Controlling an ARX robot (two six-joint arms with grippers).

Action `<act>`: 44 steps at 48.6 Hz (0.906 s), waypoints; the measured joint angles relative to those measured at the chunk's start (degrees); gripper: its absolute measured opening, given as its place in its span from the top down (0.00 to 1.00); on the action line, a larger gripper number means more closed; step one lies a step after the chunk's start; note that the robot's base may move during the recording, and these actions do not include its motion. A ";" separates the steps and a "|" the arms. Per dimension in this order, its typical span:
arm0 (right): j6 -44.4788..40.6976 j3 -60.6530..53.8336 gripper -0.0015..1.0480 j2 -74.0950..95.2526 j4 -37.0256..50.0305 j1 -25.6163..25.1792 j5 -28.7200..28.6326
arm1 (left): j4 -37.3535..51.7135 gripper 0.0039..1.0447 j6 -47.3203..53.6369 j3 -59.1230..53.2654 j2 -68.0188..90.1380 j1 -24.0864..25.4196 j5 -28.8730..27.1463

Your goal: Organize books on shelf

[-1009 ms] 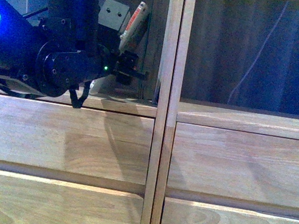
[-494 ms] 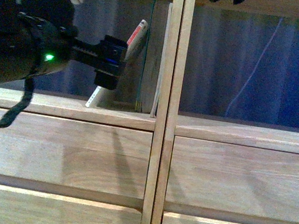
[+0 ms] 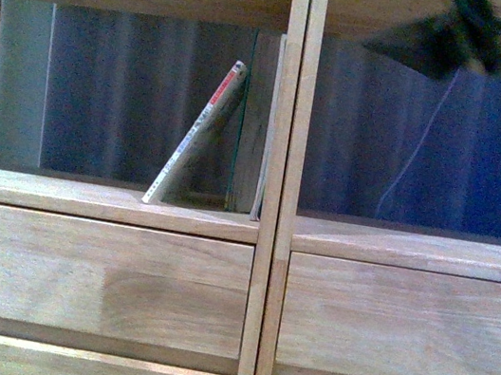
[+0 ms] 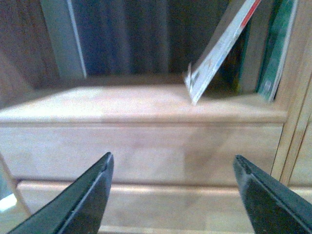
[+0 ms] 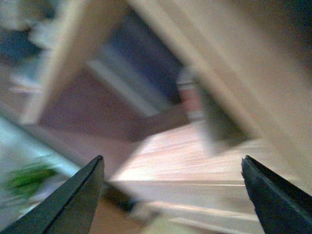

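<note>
Thin paperback [image 3: 197, 135] leaning in the left compartment of the shelf [image 3: 263, 247]; foot out on the shelf board, top edge resting against the taller teal-covered book [image 4: 275, 53], which stands upright against the central divider [image 3: 291, 117]; white spine with red marks facing outward, lower corner splayed a little in the left wrist view [image 4: 222, 48]. Probably light and floppy, likely to bow or slide at the foot if pushed low; covers likely smooth and slippery on the wood; not fragile, though pages and corners could crease. Best taken across its thickness near the upper spine, pinching both covers, or nudged flat-on at mid-height to tip it upright against the teal neighbour; the gap beneath the lean leaves room for one finger behind. Teal book likely stiffer and steadier, serving as a backstop; little reason to touch it.

Left gripper [image 4: 178, 195] empty, fingers spread wide, outside the compartment and facing the drawer front [image 4: 141, 151] below the shelf board, well apart from the paperback. Right gripper [image 5: 175, 195] likewise wide open and holding nothing; its view blurred, showing only a wooden compartment at an angle; in the front view just a dark blurred shape [image 3: 439, 36] high over the right compartment. Blue corrugated backdrop [image 3: 130, 100] behind the open back.
</note>
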 joint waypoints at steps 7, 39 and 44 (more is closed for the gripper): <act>-24.33 -16.81 0.39 -10.27 5.16 -2.19 18.38 | -1.16 0.54 -2.62 -7.04 -4.37 3.37 2.21; -40.98 -73.61 0.97 -40.85 27.30 -16.61 6.97 | -1.95 0.98 -4.00 -26.14 -24.48 17.77 16.76; -41.00 -76.22 0.97 -43.25 27.41 -17.49 5.90 | -3.10 0.98 -4.00 -27.21 -26.60 17.81 16.85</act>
